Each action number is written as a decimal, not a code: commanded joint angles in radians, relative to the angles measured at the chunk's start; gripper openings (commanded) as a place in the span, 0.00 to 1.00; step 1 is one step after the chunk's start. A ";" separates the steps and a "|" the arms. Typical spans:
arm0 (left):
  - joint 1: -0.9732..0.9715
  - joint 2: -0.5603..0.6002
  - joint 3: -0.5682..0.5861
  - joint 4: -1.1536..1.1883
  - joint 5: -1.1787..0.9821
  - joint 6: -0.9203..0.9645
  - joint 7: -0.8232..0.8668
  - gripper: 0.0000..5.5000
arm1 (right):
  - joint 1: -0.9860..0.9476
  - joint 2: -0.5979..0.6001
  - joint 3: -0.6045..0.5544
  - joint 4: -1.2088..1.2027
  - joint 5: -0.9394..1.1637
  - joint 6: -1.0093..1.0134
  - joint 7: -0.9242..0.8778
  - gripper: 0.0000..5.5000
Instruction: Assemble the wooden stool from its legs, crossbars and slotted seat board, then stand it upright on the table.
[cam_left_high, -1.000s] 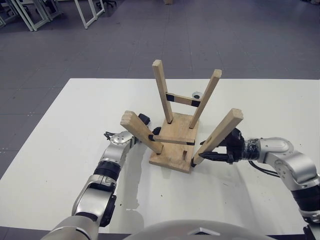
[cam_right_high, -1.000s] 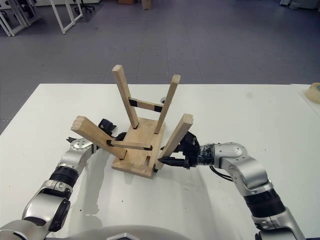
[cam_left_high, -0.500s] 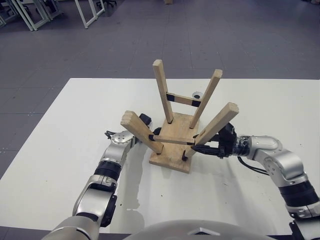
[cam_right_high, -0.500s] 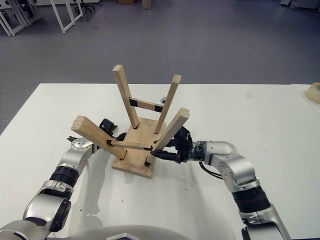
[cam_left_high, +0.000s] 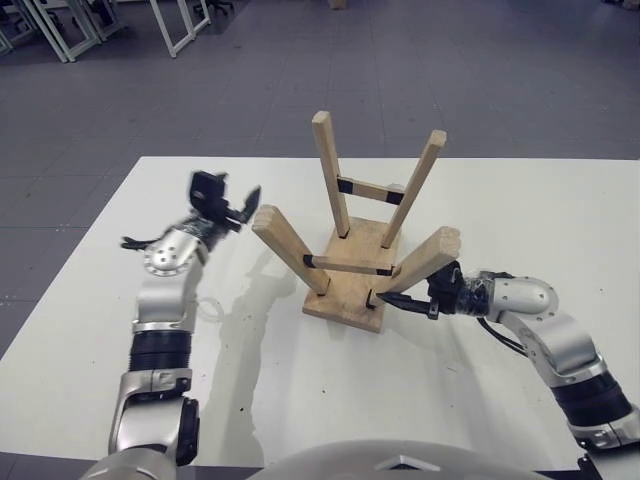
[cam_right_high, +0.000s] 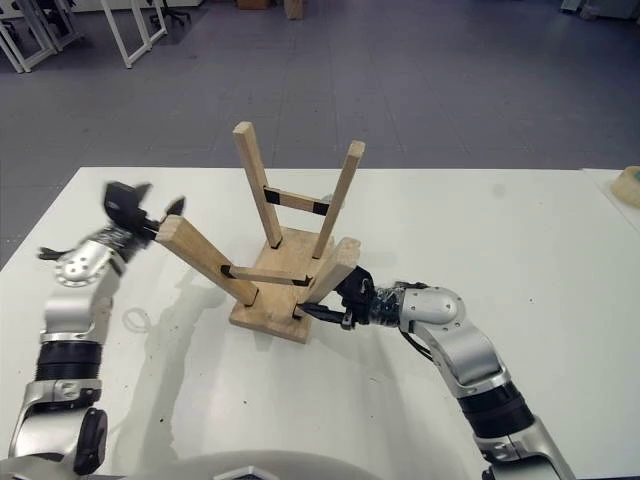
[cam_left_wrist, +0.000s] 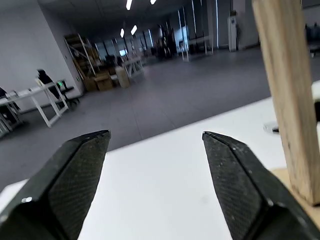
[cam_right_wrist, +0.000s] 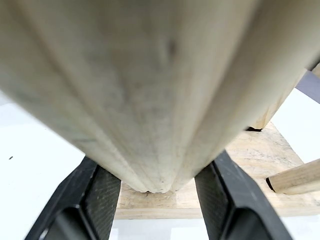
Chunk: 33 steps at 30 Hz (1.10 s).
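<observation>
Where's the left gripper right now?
The left gripper hangs open above the table on the robot's left, just beside the top of the stool's near left leg.

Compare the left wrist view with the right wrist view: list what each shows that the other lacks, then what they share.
Left wrist view: the left gripper open on nothing, one stool leg off to its side, and the room's desks beyond. Right wrist view: the right gripper closed around the gripped leg, with the seat board behind it. Both: a wooden leg seen up close, plus the white table.
</observation>
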 joint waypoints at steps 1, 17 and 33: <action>-0.014 0.069 0.066 -0.327 -0.097 0.112 -0.004 0.62 | 0.018 0.011 0.003 0.054 -0.066 0.027 -0.064 0.37; -0.127 0.119 -0.590 -0.521 0.166 0.380 0.002 0.62 | -0.105 0.090 0.035 0.123 -0.112 0.113 -0.127 0.37; -0.039 0.049 -0.585 -0.341 0.271 0.276 -0.037 0.62 | -0.123 0.077 0.067 0.283 -0.125 0.081 -0.060 0.37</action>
